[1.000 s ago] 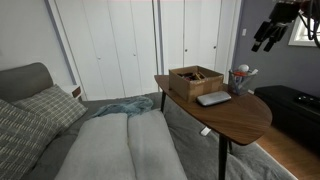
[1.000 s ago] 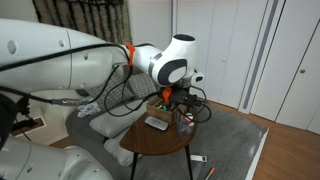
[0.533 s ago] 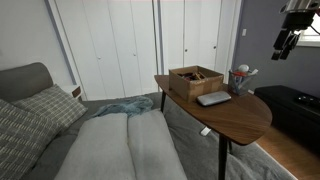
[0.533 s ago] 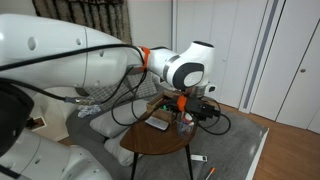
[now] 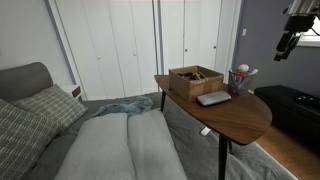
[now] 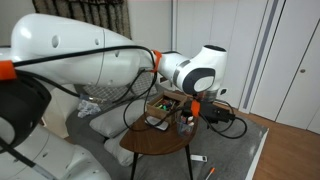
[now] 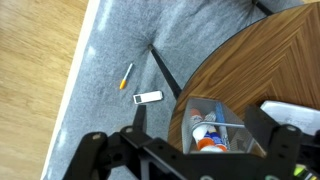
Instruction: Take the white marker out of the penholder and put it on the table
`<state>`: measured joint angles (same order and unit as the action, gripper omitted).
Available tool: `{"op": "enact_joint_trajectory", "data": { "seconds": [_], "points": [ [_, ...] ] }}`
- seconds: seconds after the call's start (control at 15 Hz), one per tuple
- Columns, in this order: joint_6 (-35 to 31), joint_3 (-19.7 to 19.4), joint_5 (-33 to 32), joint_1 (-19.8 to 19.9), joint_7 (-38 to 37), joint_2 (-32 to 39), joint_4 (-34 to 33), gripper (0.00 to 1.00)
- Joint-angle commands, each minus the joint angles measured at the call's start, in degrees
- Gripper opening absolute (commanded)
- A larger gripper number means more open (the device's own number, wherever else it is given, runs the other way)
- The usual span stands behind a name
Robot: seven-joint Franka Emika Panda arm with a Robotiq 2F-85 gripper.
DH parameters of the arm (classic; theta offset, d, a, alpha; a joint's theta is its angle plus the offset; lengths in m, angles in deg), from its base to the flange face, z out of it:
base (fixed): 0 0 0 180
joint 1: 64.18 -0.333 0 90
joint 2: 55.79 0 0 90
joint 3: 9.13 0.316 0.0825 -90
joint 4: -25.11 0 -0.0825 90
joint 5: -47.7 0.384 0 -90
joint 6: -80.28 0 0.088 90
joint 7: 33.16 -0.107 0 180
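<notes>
The penholder (image 7: 222,122) is a small grey mesh cup at the edge of the brown wooden table (image 7: 285,50). It holds several pens, among them a white marker (image 7: 208,130) with red and orange parts next to it. My gripper (image 7: 190,150) is open and empty, its two dark fingers spread wide above the cup, one on each side. In both exterior views the penholder (image 5: 240,78) (image 6: 184,124) stands near the table's end. The gripper (image 5: 284,46) hangs high above it and off to the side in an exterior view.
A shallow cardboard box (image 5: 195,80) and a flat grey slab (image 5: 213,98) lie on the table (image 5: 240,122). An orange pen (image 7: 126,76) and a small white object (image 7: 147,97) lie on the grey carpet. A sofa (image 5: 110,145) adjoins the table.
The arm has swung sideways over the last second, carrying the gripper to above the penholder. In the last half second it barely moved. The gripper stays open.
</notes>
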<state>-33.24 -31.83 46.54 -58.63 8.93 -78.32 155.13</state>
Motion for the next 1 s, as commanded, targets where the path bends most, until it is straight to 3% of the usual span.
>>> {"op": "enact_joint_trajectory", "data": {
  "seconds": [0.0, 0.8, 0.93],
  "points": [
    [-2.13, 0.67, -0.25, 0.81, 4.57, 1.01, -0.18, 1.00],
    [0.11, -0.42, 14.33, 0.19, 20.28, 7.65, -2.63, 1.00],
    [1.32, -0.28, 16.75, 0.54, 21.99, 8.48, -3.26, 0.90]
  ]
}}
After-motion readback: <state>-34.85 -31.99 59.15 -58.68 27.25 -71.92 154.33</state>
